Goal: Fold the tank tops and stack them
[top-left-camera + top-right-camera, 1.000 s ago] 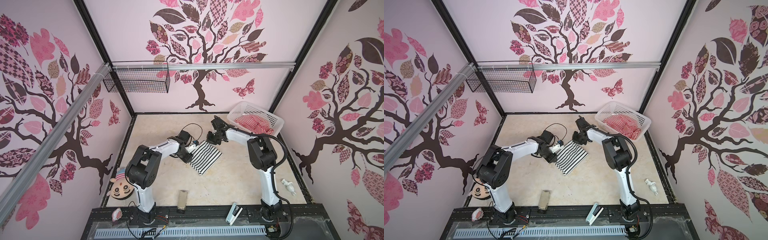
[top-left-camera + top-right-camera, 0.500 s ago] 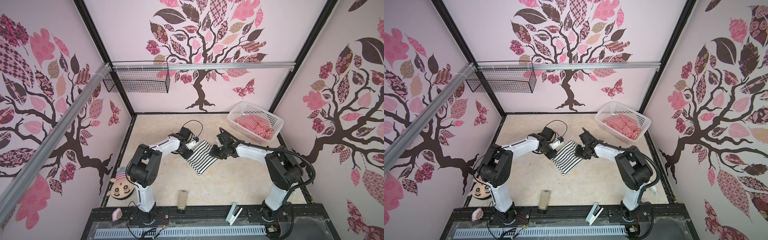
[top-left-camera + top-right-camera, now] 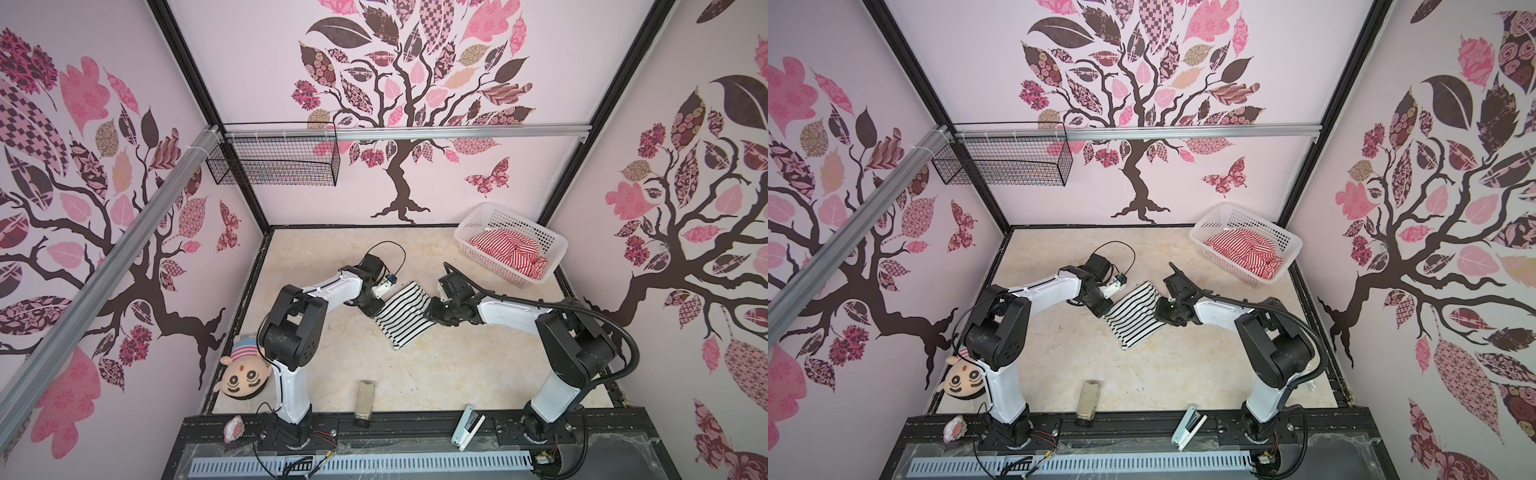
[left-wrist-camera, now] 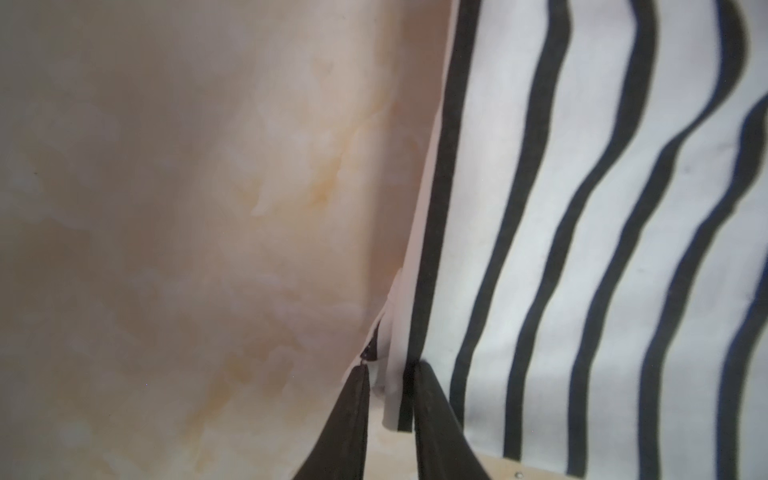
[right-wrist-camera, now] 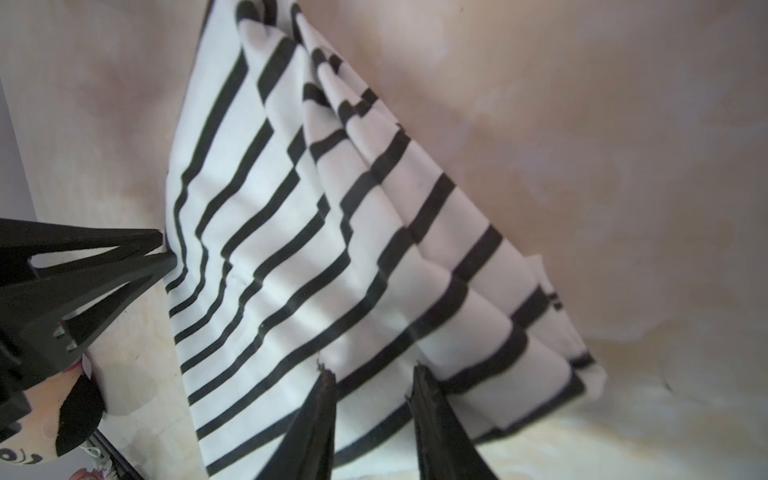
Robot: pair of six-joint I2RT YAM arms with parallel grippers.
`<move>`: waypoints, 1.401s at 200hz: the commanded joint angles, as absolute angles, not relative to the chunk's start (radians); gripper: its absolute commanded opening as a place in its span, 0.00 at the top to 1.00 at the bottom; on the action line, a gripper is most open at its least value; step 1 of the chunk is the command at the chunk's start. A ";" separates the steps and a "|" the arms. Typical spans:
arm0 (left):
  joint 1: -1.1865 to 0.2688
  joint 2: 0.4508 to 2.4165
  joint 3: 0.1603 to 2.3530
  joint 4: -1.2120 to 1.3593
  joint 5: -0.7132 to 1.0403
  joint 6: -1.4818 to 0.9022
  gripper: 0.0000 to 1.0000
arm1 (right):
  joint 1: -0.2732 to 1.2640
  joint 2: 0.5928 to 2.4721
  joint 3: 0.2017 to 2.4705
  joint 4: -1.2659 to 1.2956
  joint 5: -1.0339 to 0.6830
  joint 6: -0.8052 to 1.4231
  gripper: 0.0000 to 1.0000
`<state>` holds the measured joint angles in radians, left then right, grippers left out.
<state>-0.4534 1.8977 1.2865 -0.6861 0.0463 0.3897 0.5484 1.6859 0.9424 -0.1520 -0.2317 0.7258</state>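
At the middle of the beige marbled tabletop (image 3: 332, 361), the black-and-white striped knit tank top (image 3: 405, 318) is laid folded, its left edge lying between the parted jaws of the left gripper (image 4: 388, 365). Its right edge is overhung by the right gripper (image 5: 374, 372), whose jaws are held slightly apart, stripes seen through the gap. The red-and-white striped tank top (image 3: 509, 253) is heaped in the white plastic lattice basket (image 3: 494, 266) at the far right corner.
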 commanded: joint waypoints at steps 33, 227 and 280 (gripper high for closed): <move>-0.516 1.724 1.321 -0.771 0.288 0.368 0.75 | 0.548 1.717 1.092 -0.195 -0.261 0.726 0.84; -0.601 1.985 1.272 -0.856 0.270 0.407 0.75 | 0.404 1.877 1.001 0.041 -0.494 0.741 0.79; -0.566 1.931 1.274 -0.851 0.177 0.409 0.76 | 0.405 1.624 0.922 -0.024 -0.453 0.734 0.60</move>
<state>-0.5980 1.9408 1.2926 -0.8288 0.3084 0.3950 0.4088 1.7672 0.9436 0.0505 -0.5022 0.7544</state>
